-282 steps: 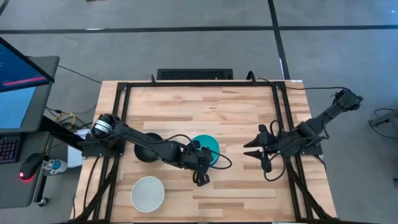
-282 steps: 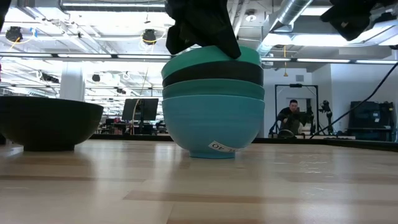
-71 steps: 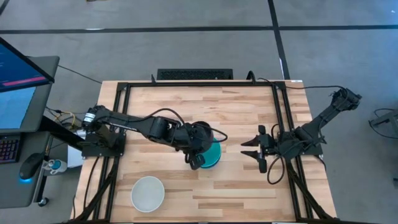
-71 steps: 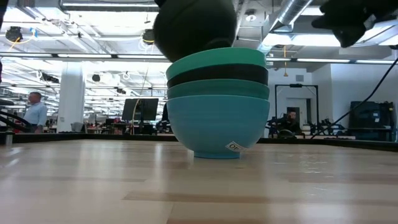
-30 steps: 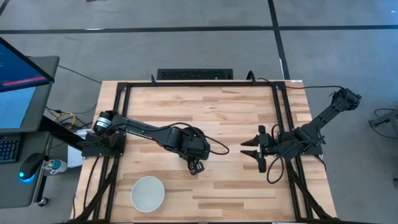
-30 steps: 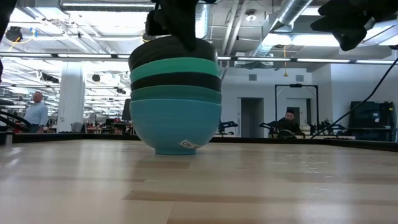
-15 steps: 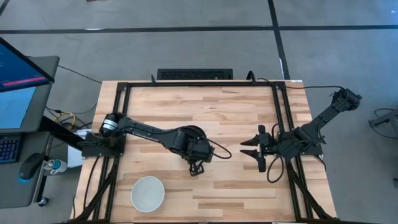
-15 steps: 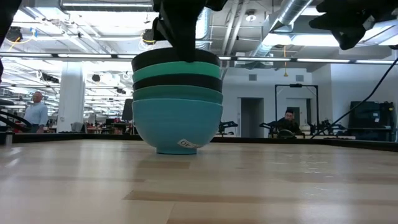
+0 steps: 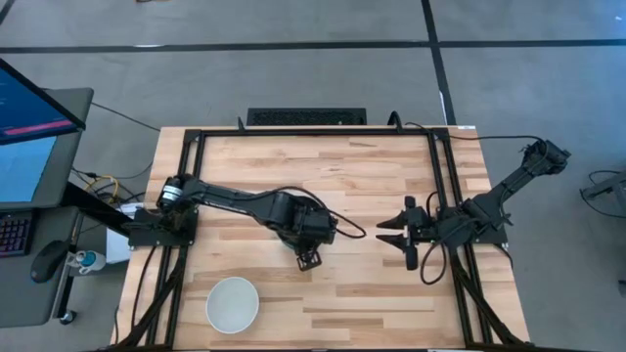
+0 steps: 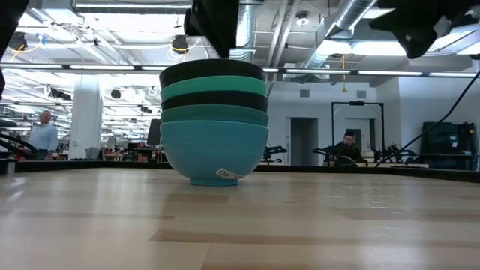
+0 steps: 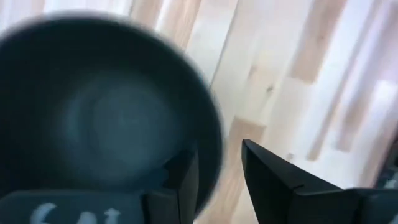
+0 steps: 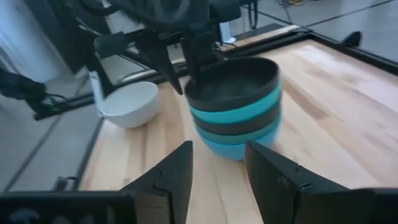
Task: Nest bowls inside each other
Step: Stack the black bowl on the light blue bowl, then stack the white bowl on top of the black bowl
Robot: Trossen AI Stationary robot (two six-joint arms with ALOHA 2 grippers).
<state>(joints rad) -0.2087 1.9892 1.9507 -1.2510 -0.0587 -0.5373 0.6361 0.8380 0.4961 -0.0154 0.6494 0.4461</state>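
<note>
room: open workshop hall seen in low view, ceiling pipes and strip lights; a person [image 10: 43,133] stands far left, another person [image 10: 346,145] sits far right behind equipment. A monitor [image 9: 29,132] is seen left of the counter in high view.
counter: [image 9: 372,176] light wood planks in a black frame, carrying both arms and all bowls.
bowl stack: [image 10: 214,124] five bowls nested near counter centre, slightly left; order from bottom is blue, teal-green, black, cyan-green, black on top. A sticker is seen on the blue bowl's foot. Top bowl [image 12: 233,84] seated level in the stack.
white bowl: [image 9: 232,303] alone at the near-left of the counter, well apart from the stack, upright.
left hand: [image 9: 308,258] over the stack's near edge; fingers [image 11: 273,180] slightly apart, the top bowl's rim [image 11: 208,137] seen between them in the left wrist view. Contact with the rim cannot be told; nothing seen clamped. In low view the arm is just above the stack's top rim.
right hand: [image 9: 391,235] waiting at counter right, well apart from the stack, fingers [image 12: 277,174] spread apart, nothing held; stack faced in its wrist view.
change: 9.4 s ago the stack was four high and a black bowl sat alone at counter left; that bowl is now on top. Stack was shifted left in low view since 2.4 s ago. Compared with 0.5 s ago the left arm sits a little higher off the top rim. Right arm and white bowl unmoved.
</note>
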